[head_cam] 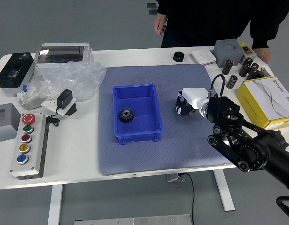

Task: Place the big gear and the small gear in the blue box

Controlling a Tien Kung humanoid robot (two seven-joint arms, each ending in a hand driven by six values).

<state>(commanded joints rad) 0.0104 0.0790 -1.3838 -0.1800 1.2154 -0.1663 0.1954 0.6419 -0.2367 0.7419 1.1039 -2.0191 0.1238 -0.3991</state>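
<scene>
The blue box (138,137) stands on the grey-blue mat, left of my right hand. Inside it, near its left wall, lies one black gear (126,115); which of the two sizes it is, I cannot tell. My right hand (195,97) is low over the mat, right of the box and apart from it. A dark shape (182,106) shows at the hand's left end; whether a gear is part of it is unclear, as the hand hides much of that spot. My left arm is out of view.
A person stands at the far side, one hand hanging behind the table, the other at its back right corner. A black hexagonal part (178,56) lies behind the mat. Yellow box (277,120) and dark cylinders are right; plastic wrap (71,79) and button panel (31,145) left.
</scene>
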